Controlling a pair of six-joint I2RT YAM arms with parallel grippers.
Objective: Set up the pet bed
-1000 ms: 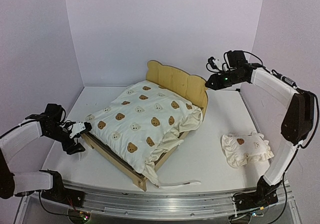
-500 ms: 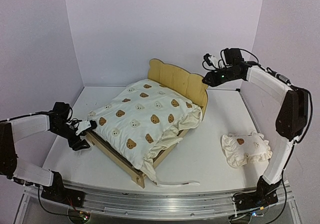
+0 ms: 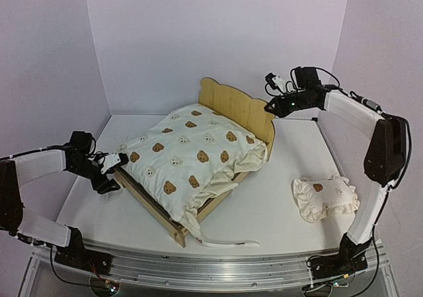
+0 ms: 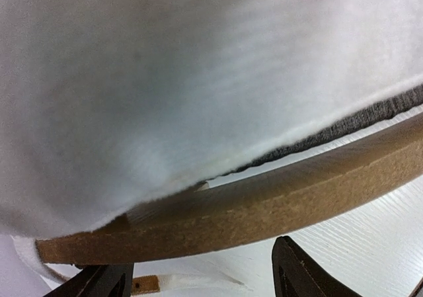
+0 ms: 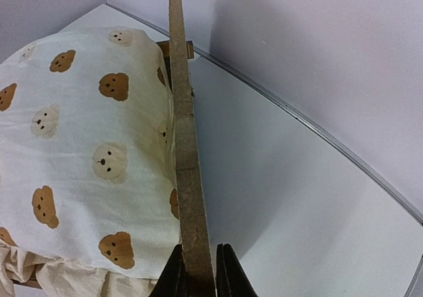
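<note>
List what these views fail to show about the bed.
- Top view: cushion hides the base of the bed frame.
- Left wrist view: blurred cushion fills the upper half or so; bottom edge cuts off the left pincer.
- Right wrist view: bottom edge cuts the right pincer; pillow out of frame.

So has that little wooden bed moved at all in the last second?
Yes, slightly. The pet bed has its near front corner further left now, away from the ruffled pillow, which has stayed put.

Pet bed [image 3: 232, 108] base largely out of sight beneath the cushion [image 3: 188, 158].
</note>
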